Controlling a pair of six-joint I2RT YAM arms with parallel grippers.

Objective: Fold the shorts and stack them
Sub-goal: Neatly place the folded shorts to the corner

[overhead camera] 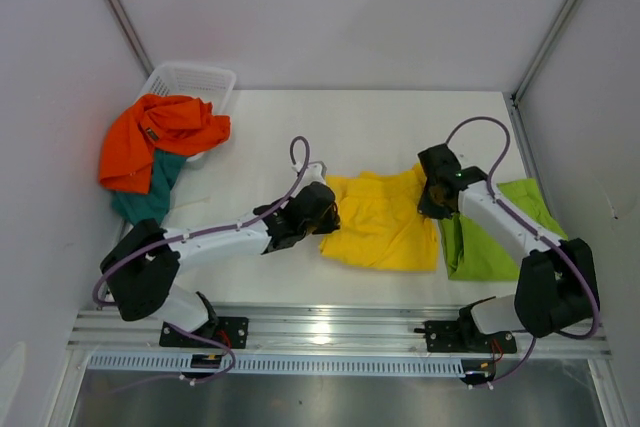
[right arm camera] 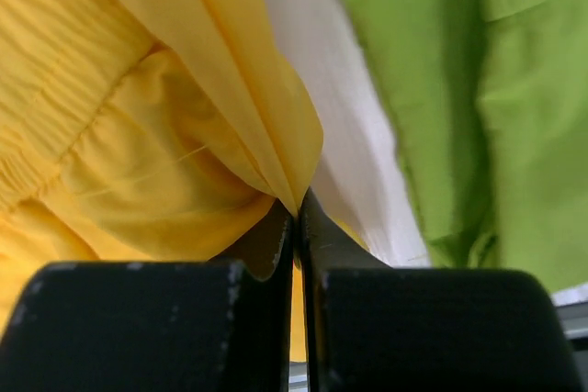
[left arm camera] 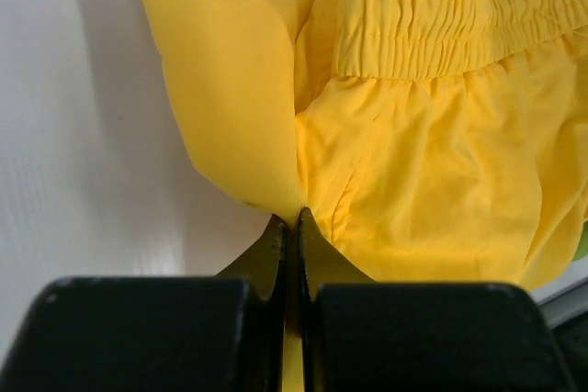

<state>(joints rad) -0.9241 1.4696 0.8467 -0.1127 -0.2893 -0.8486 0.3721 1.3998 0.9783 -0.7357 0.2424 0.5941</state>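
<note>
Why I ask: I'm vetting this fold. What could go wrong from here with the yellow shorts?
1. The left hand and right hand each pinch only a thin fold of the yellow shorts at the fingertips, so the cloth may slip free when pulled.
2. The lime green shorts lie close beside them. A sweeping fold might snag or rumple them.

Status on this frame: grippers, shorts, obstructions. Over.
Left gripper shut on yellow shorts. Right gripper shut on same pair. Green shorts beside them; orange shorts and teal shorts heaped at basket. Nothing in the way.
</note>
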